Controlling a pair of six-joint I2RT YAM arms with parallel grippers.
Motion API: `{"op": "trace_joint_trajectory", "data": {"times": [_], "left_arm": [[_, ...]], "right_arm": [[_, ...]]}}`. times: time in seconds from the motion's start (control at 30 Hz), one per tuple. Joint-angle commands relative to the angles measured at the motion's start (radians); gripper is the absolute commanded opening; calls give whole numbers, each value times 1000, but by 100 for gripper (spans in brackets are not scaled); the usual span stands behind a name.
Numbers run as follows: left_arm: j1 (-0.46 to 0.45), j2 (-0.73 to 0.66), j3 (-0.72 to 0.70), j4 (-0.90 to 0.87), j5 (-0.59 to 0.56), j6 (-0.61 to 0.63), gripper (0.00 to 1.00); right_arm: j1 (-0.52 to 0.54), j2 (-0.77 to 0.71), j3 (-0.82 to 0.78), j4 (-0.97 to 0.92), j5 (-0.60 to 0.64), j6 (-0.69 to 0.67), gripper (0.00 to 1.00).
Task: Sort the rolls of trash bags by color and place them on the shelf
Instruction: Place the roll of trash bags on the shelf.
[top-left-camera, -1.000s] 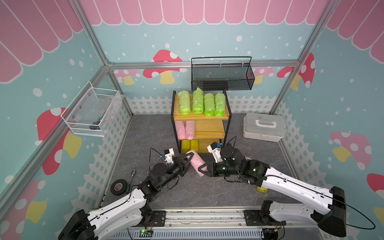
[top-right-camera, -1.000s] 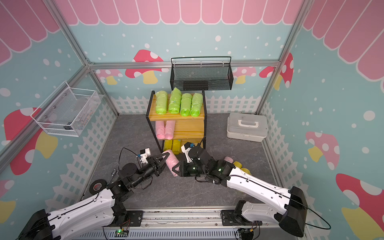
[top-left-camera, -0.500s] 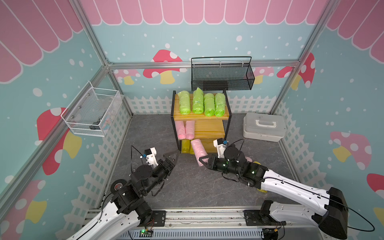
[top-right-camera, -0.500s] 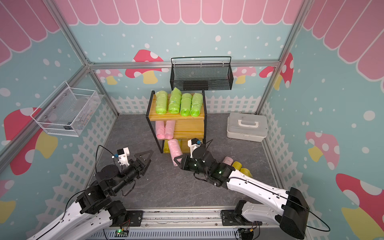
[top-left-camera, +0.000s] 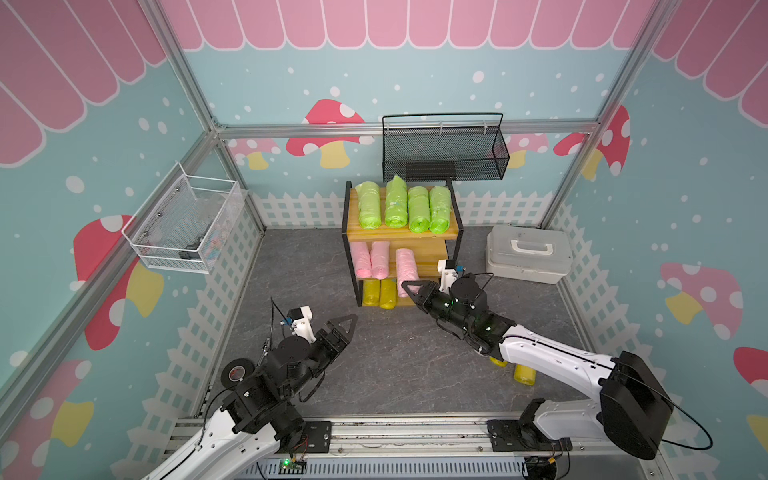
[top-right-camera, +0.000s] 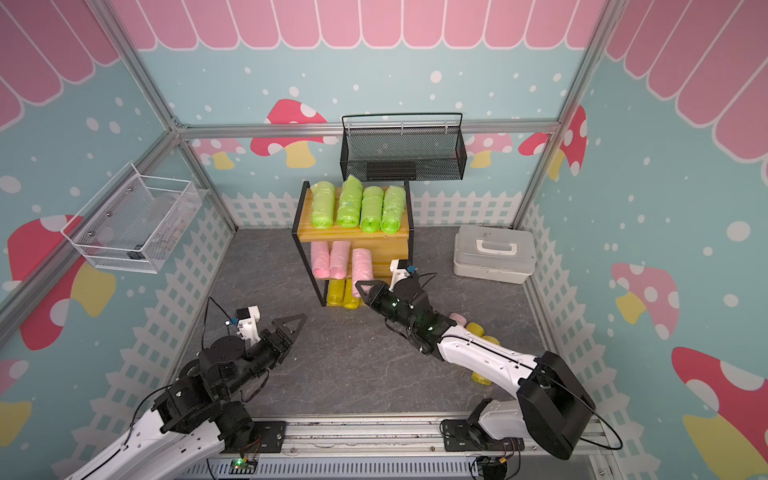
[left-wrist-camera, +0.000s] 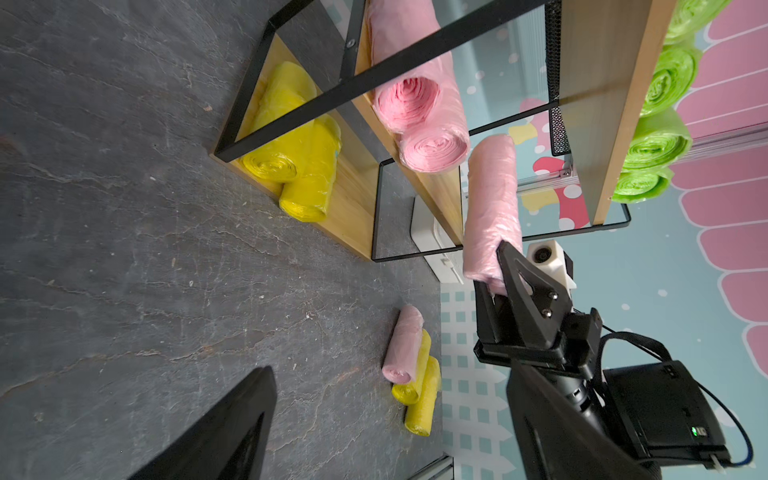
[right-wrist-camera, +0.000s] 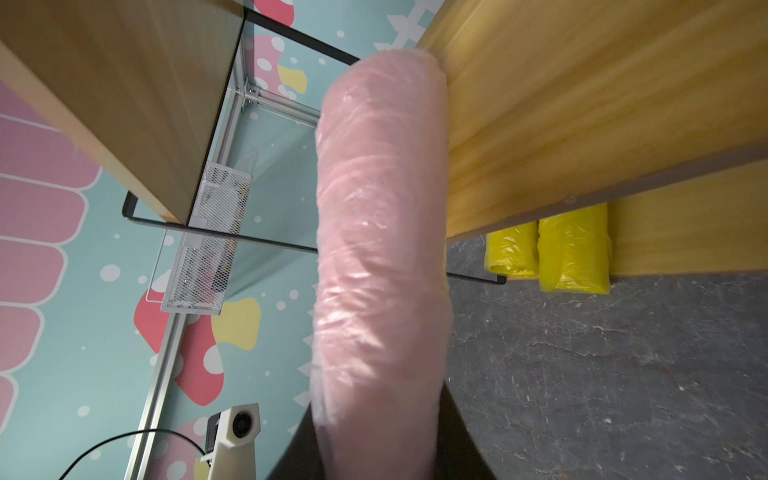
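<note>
Over grey floor, right end effector grips pink roll; left end effector gapes.

A pale pink roll filled the middle of the view, its near end clamped between the dark jaws of the right gripper. Its far end reached close alongside a honey-coloured board of the shelf; whether they touched could not be told. Two yellow rolls lay side by side on the lowest board, at the edge of the grey tabletop. A white wire basket hung on the wall beyond.
</note>
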Motion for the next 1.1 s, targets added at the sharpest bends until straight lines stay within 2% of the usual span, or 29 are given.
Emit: {"op": "trace_joint_trajectory", "data": {"times": [0.0,0.23,0.57,0.73,0.83,0.87,0.97,1.07], "left_arm": [[4,-1,5,-25,-4,38,89],[6,-2,4,-27,2,44,89],[6,0,14,-36,14,57,89],[6,0,21,-39,22,57,89],[6,0,28,-44,33,57,89],[6,0,29,-49,37,57,89],[6,1,36,-62,46,63,89],[6,4,39,-69,52,66,89]], "right_arm": [[-17,37,63,136,-26,31,0],[-59,149,153,155,-70,47,0],[-85,253,209,165,-62,44,0],[-93,299,227,162,-69,37,6],[-102,315,226,162,-72,45,20],[-106,316,223,162,-75,51,30],[-110,306,223,124,-82,53,53],[-110,277,237,23,-91,24,67]]}}
